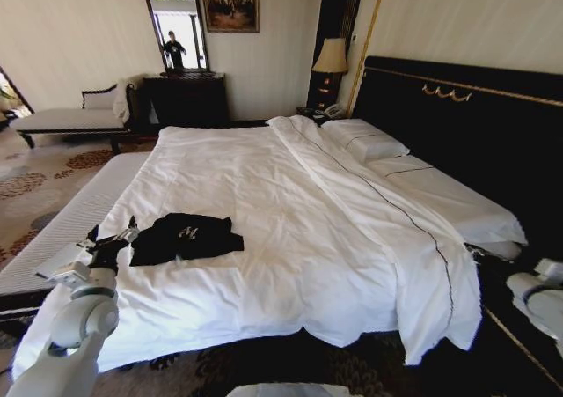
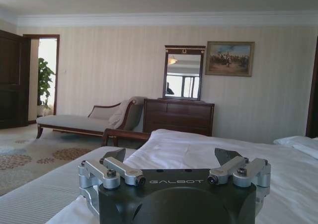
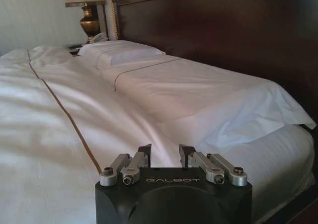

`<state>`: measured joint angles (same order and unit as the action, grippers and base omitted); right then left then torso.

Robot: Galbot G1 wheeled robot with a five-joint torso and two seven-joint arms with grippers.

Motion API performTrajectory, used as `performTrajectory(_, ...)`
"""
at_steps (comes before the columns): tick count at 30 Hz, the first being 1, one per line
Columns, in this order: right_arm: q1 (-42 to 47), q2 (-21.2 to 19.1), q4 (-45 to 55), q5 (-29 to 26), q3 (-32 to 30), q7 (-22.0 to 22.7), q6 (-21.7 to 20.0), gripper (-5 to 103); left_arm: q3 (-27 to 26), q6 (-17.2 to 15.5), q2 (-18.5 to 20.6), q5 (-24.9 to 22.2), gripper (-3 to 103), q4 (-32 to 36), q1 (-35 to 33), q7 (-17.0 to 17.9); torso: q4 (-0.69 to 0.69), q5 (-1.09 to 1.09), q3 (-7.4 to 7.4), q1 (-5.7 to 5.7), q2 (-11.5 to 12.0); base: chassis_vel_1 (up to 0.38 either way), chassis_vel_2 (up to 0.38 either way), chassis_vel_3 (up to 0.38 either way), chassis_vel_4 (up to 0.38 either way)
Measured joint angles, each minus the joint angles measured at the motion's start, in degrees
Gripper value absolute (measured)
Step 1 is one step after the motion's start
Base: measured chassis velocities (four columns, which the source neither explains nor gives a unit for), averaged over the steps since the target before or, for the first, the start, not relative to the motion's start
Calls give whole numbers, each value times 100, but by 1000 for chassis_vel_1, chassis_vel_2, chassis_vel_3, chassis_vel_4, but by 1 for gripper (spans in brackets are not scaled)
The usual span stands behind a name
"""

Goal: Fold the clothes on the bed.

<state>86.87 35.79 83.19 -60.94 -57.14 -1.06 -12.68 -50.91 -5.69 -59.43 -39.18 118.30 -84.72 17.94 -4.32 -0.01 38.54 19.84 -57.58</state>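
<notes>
The clothes are one black T-shirt (image 1: 185, 237), lying crumpled with small white lettering showing, on the near left part of the bed's white duvet (image 1: 290, 212). My left gripper (image 1: 113, 232) hovers just left of the shirt's edge, low over the duvet. In the left wrist view this gripper (image 2: 171, 157) stands open wide with nothing between its fingers (image 2: 117, 157). My right arm (image 1: 538, 296) is moving at the bed's right side by the headboard. Its gripper (image 3: 165, 154) is open by a narrow gap and points along the pillows (image 3: 119, 52).
A striped grey bench (image 1: 75, 216) runs along the bed's left side. A dark headboard (image 1: 475, 124) borders the right. Beyond the bed stand a chaise longue (image 1: 75, 120), a dark dresser with a mirror (image 1: 180, 98) and a lamp (image 1: 331, 58) on a nightstand.
</notes>
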Motion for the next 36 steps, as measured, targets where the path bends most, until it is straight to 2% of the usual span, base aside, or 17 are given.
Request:
performTrajectory(2,60,2,106,-16,-71,168,-63,30,-14,7,8,-13,100,3,-7,0,2,0,0,0,0,0,0,0,0)
performTrajectory(3,189,-2,313,-124,-232,420,-156,41,-39,23,17,-30,100,5,-25,-5,2,-1,1,1,0,0,0,0,0)
performTrajectory(6,454,-2,712,-277,-500,520,-178,46,-58,60,17,-41,100,5,-47,-35,1,-2,1,2,0,0,0,0,0)
performTrajectory(8,680,79,1151,-282,-629,483,-131,57,-60,84,2,-40,100,-2,-56,-50,-1,-4,0,1,0,0,0,0,0)
performTrajectory(11,767,299,1662,-21,-473,460,-90,68,-38,90,-10,-31,100,1,-58,-57,0,-1,0,1,0,0,0,0,0)
performTrajectory(12,767,299,1662,-21,-473,460,-90,68,-38,90,-10,-31,100,1,-58,-57,0,-1,0,1,0,0,0,0,0)
performTrajectory(15,777,499,1961,380,-111,536,-62,84,-34,90,2,-27,100,40,-75,-59,2,1,2,3,0,0,0,0,0)
performTrajectory(18,833,594,2111,614,75,581,-55,90,-54,90,18,-29,100,55,-98,-59,2,1,2,3,1,0,0,0,0)
performTrajectory(20,919,667,2241,960,289,728,-55,98,-84,90,35,-30,100,59,-125,-59,0,1,1,3,1,0,0,0,0)
performTrajectory(24,968,681,2263,1431,571,1022,-64,100,-97,90,40,-32,100,83,-141,-59,1,0,1,2,1,0,0,0,0)
performTrajectory(36,764,700,2335,1536,1197,1490,14,100,-100,90,-13,9,100,130,-190,-59,2,0,1,3,1,0,0,0,0)
